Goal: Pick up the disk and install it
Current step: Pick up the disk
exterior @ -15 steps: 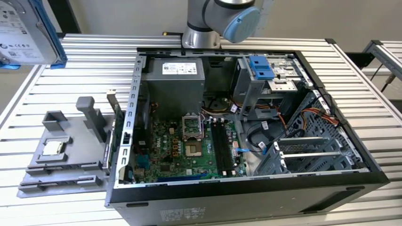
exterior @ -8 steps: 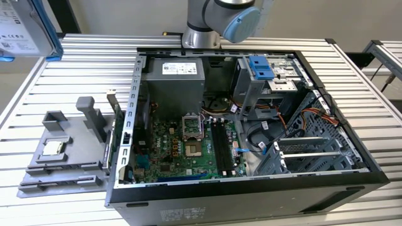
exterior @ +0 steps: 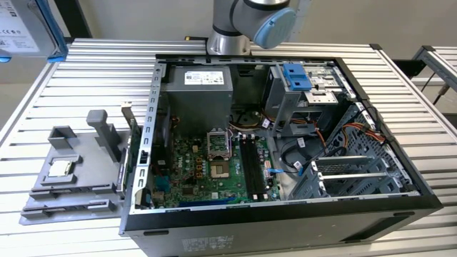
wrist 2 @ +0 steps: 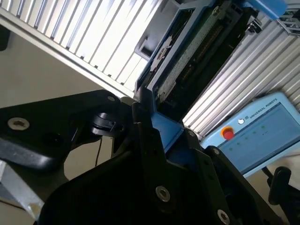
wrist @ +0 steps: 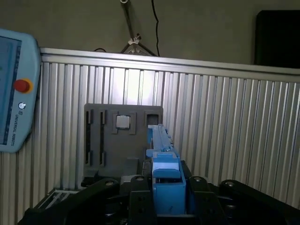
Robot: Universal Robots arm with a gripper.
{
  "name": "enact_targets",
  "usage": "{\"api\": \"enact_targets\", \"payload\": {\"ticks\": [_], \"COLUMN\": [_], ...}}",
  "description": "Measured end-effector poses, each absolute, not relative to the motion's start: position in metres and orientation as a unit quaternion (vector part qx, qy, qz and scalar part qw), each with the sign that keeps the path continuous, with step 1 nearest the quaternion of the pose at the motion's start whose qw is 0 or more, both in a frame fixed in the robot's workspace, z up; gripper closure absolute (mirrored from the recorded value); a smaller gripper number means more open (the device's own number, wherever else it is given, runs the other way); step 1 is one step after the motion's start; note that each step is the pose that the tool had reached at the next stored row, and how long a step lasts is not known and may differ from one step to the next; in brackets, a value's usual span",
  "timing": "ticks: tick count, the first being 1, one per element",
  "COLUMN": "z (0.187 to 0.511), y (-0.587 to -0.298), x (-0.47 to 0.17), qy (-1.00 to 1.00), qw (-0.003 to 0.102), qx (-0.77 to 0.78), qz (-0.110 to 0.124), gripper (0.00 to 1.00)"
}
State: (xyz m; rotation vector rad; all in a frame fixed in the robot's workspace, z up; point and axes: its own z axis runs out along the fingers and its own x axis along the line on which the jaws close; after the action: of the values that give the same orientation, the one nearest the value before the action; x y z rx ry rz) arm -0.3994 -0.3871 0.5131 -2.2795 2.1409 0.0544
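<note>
In both wrist views my gripper (wrist: 167, 190) (wrist 2: 167, 137) is shut on the disk (wrist: 162, 149), clamping its blue plastic rail frame at one end. In the first wrist view the disk is edge-on and points away from the gripper, in the air over the grey fixture (wrist: 101, 140). The second wrist view catches the disk's (wrist 2: 197, 51) circuit-board face inside the blue frame. The open computer case (exterior: 286, 206) lies on the slatted table, with a drive cage (exterior: 303, 99) at its far right. The arm (exterior: 250, 21) rises behind the case.
The grey fixture (exterior: 71, 171) stands on the exterior view's left of the case, with a small square silver chip (exterior: 60, 167) on it. A blue bracket (exterior: 296, 77) sits on top of the drive cage. The grey power-supply box (exterior: 198, 93) fills the case's far corner. A teach pendant (wrist: 11, 89) lies on the table.
</note>
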Motion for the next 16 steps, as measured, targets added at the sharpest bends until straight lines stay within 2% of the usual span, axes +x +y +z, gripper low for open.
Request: {"api": "enact_targets", "payload": {"ticks": [16], "z": [0.5184], "y": [-0.3872], "x": [-0.3904], "qy": [0.684], "qw": [0.007], "qx": [-0.729], "qz": [0.017], "gripper": [1.0]}}
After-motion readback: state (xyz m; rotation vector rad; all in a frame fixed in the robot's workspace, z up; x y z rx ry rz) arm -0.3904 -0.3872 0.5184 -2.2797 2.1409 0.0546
